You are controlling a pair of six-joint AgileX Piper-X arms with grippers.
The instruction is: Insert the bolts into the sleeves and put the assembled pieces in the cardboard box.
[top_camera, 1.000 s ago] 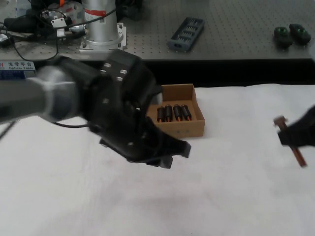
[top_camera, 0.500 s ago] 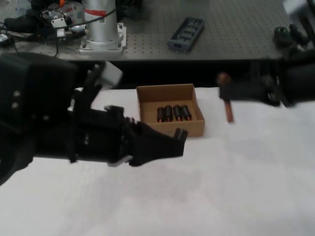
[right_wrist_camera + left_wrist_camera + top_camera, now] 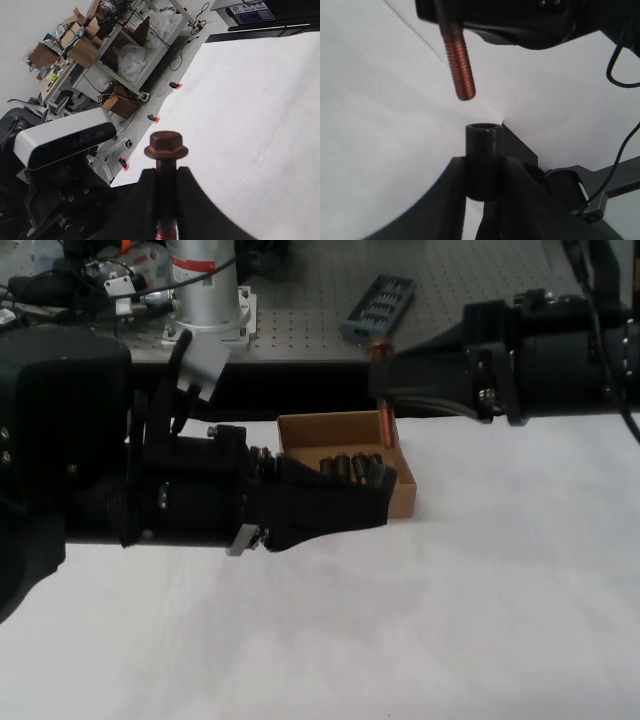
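I see the assembled pieces (image 3: pixel 350 468) lying in the cardboard box (image 3: pixel 335 428). Over the box's front right corner my left gripper (image 3: pixel 380 485) holds the sleeve (image 3: pixel 482 165) upright. The bolt (image 3: pixel 460 70) hangs from the right gripper (image 3: pixel 166 175) just above the sleeve, apart from it, over the box's right wall.

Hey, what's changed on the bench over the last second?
The right gripper swung in from the right with the bolt, which now hangs close to the open end of the sleeve in the left gripper. The left gripper edged toward the cardboard box. The box and the pieces inside stayed put.
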